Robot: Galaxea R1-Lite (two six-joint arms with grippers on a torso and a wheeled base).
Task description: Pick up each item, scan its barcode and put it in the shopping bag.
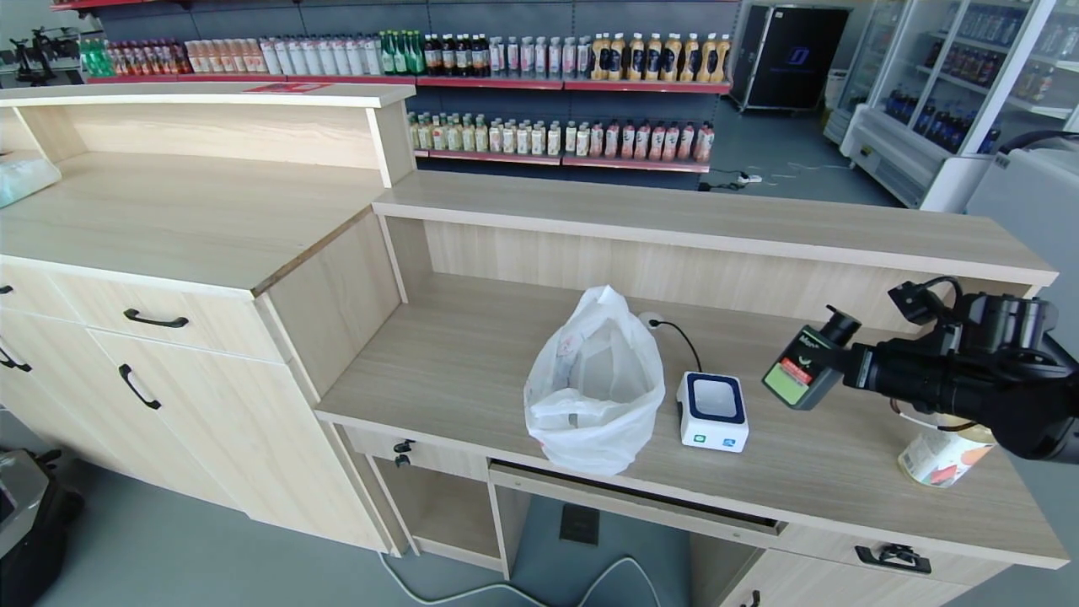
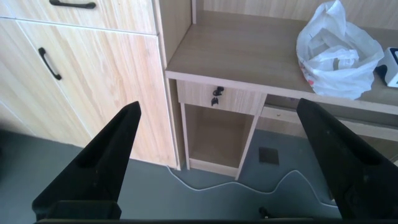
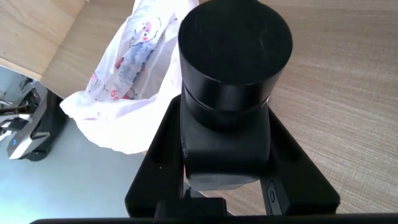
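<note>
The right gripper [image 1: 836, 364] grasps a bottle [image 1: 799, 376] (dark, green-labelled) above the tabletop [image 1: 472, 354], beside the scanner [image 1: 713, 410]; the bag [image 1: 594, 384] stands beyond. The left gripper [image 2: 217, 104] is released.

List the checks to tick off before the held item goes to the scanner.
1. Bottle clamped in the right jaws, lifted off the counter: ok.
2. Scanner window uncovered: ok.
3. Barcode turned toward the scanner: cannot tell.
4. Shopping bag upright beside the scanner, mouth open: ok.
5. Left jaws open, raised beside the counter, away from the scanner: ok.
6. Cup under the right arm has clearance: cannot tell.
</note>
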